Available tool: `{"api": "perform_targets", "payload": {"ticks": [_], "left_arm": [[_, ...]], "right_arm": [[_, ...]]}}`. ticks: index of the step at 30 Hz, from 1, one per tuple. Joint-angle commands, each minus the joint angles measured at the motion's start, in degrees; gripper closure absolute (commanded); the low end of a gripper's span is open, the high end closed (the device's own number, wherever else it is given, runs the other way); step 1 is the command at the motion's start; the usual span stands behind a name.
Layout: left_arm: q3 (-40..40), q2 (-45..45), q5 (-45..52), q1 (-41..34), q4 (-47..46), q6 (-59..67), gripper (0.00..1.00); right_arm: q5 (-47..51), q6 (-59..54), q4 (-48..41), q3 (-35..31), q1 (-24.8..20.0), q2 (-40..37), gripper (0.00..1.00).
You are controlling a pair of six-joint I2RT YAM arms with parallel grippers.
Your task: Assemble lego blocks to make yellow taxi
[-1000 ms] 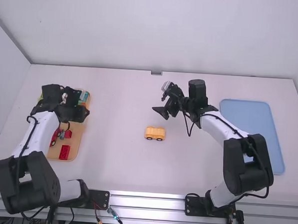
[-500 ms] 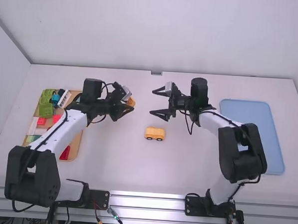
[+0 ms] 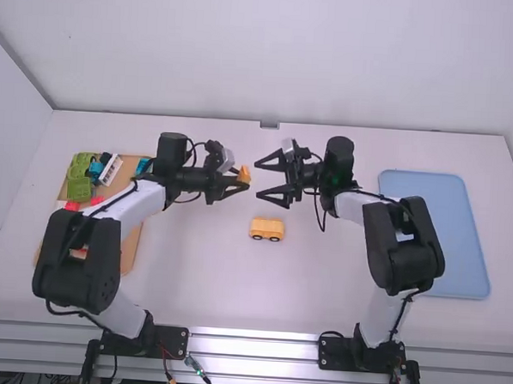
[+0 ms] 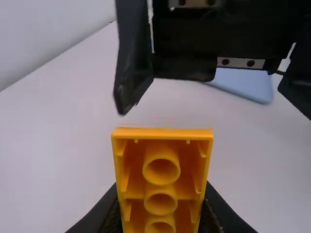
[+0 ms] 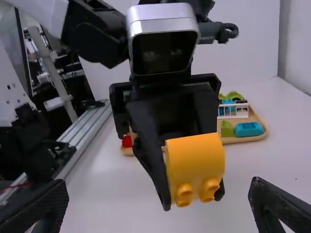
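White table [image 3: 200,279], pale wall behind. Yellow block [image 3: 244,172] was above it, clamped in left gripper [image 3: 242,180], near right gripper [image 3: 259,180], fingers apart. Hollow underside faced left wrist, studs roughly toward right gripper; long axis followed the tube row. Wheeled yellow base [image 3: 266,229] sat on table, nearer the arm bases. Wooden tray [image 3: 133,244] held more blocks; blue tray [image 3: 427,227] lay opposite. Step looked like midair handover; next probably needed right gripper squared up and closed on block, then base seating.
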Motion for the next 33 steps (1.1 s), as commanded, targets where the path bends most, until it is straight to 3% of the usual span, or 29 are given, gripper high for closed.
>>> {"api": "perform_targets", "payload": {"ticks": [1, 10, 20, 24, 33], "left_arm": [[0.85, 1.25, 8.15, -1.07, 1.31, 2.32, 0.89], [0.85, 1.62, 9.14, -3.26, 3.72, 1.51, 0.91], [0.85, 1.62, 10.12, -3.17, 4.00, 1.09, 0.91], [0.85, 1.62, 10.16, -3.19, 3.96, 1.05, 0.91], [0.85, 1.62, 10.49, -3.17, 3.10, 1.90, 0.85]], "right_arm": [[0.42, 3.87, 0.11, 1.07, 0.02, 0.48, 0.06], [0.48, 2.10, -0.09, 1.07, 1.29, 0.48, 0.10], [0.52, 1.64, -0.04, 1.07, 1.84, 0.50, 0.44], [0.48, 0.83, -0.24, 1.07, 2.27, 0.50, 0.63], [0.44, 0.83, -0.20, 1.05, 2.56, 0.48, 0.71]]}}
